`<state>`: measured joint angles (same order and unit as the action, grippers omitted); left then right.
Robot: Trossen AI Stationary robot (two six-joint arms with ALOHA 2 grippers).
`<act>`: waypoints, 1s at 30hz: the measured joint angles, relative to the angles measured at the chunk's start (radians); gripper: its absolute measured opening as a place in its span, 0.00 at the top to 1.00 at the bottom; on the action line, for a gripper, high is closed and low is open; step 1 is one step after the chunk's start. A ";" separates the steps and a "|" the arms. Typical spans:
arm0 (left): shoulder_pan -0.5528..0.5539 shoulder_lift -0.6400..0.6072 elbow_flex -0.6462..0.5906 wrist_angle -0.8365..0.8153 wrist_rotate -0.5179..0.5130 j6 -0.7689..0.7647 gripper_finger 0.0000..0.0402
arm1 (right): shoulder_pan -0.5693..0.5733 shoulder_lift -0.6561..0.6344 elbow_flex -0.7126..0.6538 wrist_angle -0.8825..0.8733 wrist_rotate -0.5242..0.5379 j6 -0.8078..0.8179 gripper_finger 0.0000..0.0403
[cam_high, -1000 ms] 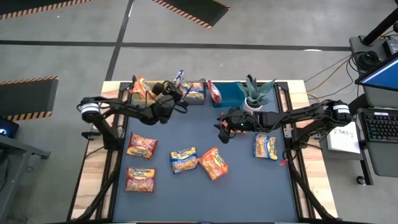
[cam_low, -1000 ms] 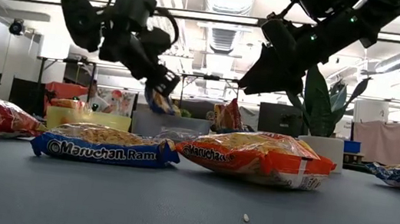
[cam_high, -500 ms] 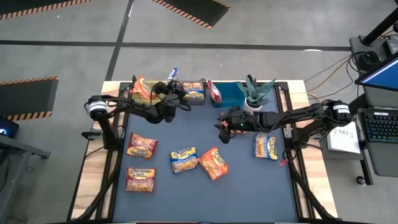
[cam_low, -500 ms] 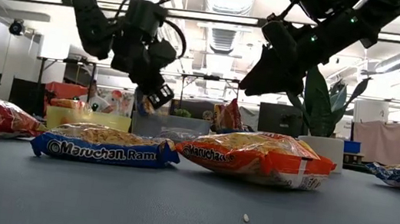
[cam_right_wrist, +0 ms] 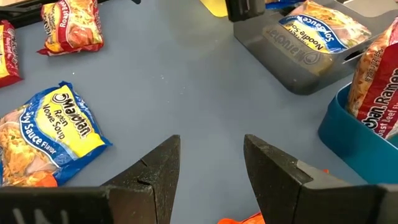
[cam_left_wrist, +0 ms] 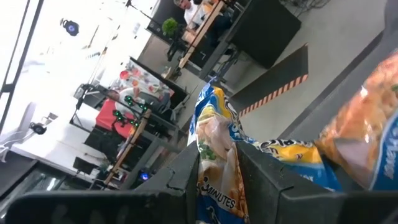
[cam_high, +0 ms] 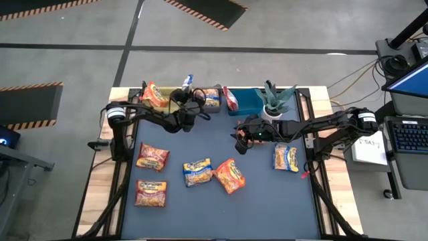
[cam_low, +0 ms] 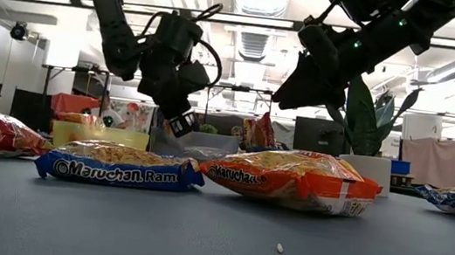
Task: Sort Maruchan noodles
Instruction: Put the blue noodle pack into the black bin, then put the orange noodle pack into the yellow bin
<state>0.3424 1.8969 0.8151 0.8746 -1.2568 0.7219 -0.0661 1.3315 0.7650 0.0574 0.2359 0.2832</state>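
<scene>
Yellow-and-blue noodle packet (cam_left_wrist: 214,155) is pinched in the left hand (cam_high: 188,94), raised over the far bins by the grey bin (cam_right_wrist: 292,46). Right hand (cam_right_wrist: 211,165) hovers mid-tabletop, fingers spread, holding nothing. Other noodle packets (cam_high: 198,172) lie flat on the blue tabletop (cam_high: 267,201), nearer.

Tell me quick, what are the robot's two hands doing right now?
Left gripper: shut on a yellow-and-blue noodle packet, held up by the bins.
Right gripper: open, holding nothing, hanging over the table's middle.
</scene>
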 joint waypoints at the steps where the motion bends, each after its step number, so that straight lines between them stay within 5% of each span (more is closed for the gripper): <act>1: 0.000 0.000 -0.002 -0.002 0.000 0.000 0.80 | 0.000 0.000 0.000 0.000 0.000 0.000 0.59; 18: -0.034 -0.017 -0.008 -0.002 -0.045 0.003 0.59 | 0.000 0.000 0.000 0.000 0.000 -0.007 0.59; 30: -0.169 -0.281 -0.056 -0.002 -0.048 0.060 0.50 | 0.001 0.000 0.000 0.000 -0.006 0.039 0.59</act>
<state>0.1738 1.6159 0.7594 0.8721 -1.3045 0.7819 -0.0654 1.3315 0.7650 0.0574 0.2298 0.3226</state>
